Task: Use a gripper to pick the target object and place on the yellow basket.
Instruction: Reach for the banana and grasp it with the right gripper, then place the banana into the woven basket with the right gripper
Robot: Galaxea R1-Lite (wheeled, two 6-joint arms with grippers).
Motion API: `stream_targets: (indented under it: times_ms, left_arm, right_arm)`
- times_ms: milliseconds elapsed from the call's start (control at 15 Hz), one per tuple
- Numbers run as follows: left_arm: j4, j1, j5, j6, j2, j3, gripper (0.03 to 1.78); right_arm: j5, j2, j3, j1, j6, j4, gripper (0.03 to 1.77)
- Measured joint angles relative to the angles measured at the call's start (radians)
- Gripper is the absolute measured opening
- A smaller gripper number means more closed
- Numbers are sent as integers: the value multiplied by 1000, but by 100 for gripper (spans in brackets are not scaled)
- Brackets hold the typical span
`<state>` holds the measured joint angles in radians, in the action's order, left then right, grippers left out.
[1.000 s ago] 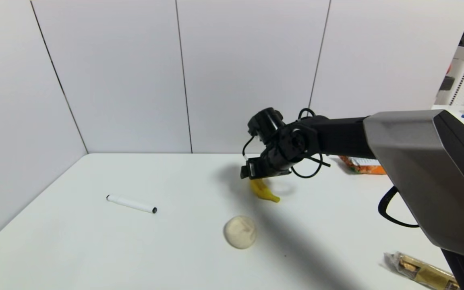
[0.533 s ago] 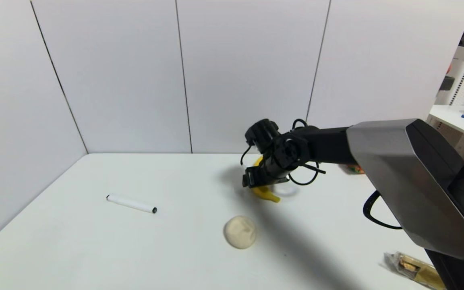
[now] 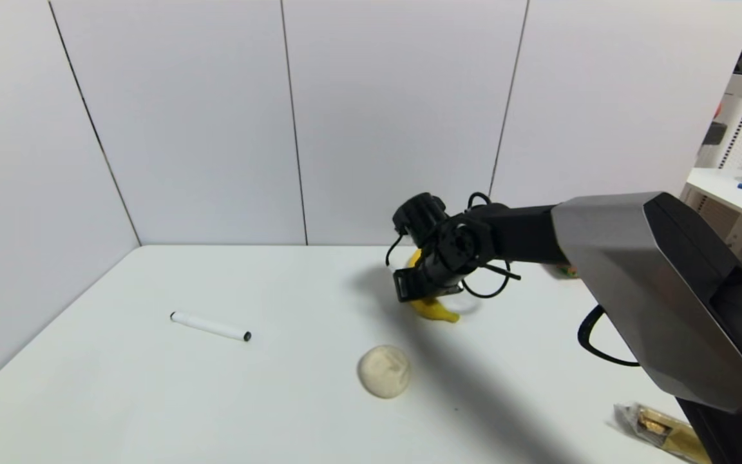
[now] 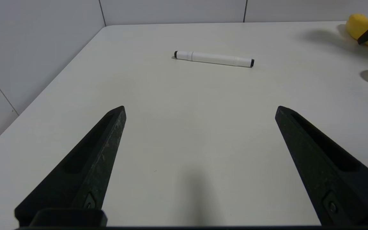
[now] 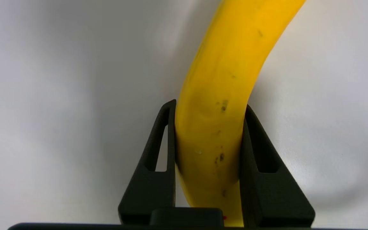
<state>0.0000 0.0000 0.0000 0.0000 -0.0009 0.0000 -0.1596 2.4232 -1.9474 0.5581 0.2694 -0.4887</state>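
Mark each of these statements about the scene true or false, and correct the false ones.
1. The right gripper is shut on the banana. True.
2. The left gripper holds the white marker pen. False: it is open and holds nothing; the pen lies on the table apart from it.
3. The round beige lump lies nearer the robot than the banana. True.
4. The yellow basket stands beside the pen. False: no basket shows in any view.
5. The banana lies in the basket. False: it is between the right gripper's fingers, down at the table.
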Motion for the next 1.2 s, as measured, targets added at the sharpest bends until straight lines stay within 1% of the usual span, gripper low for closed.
stream_targets:
  times_ms: [333, 467, 600, 800, 933, 1067, 1200]
  left_arm:
    - [0, 0, 0, 0, 0, 0, 169]
    - [0, 0, 0, 0, 0, 0, 169]
    - [0, 0, 0, 0, 0, 0, 169]
    - [0, 0, 0, 0, 0, 0, 169]
    - [0, 0, 0, 0, 0, 0, 169]
    - [0, 0, 0, 0, 0, 0, 169]
    - [0, 0, 0, 0, 0, 0, 169]
  right_arm:
    - [1, -67, 1, -30, -13, 0, 53]
    - [1, -120, 1, -57, -48, -8, 53]
    - [2, -191, 1, -114, -111, -48, 53]
    - [4, -317, 17, -257, -233, -137, 53]
    - [3, -409, 57, -371, -303, -201, 53]
    - [3, -508, 149, -498, -359, -243, 53]
    - [7, -590, 257, -625, -403, -251, 53]
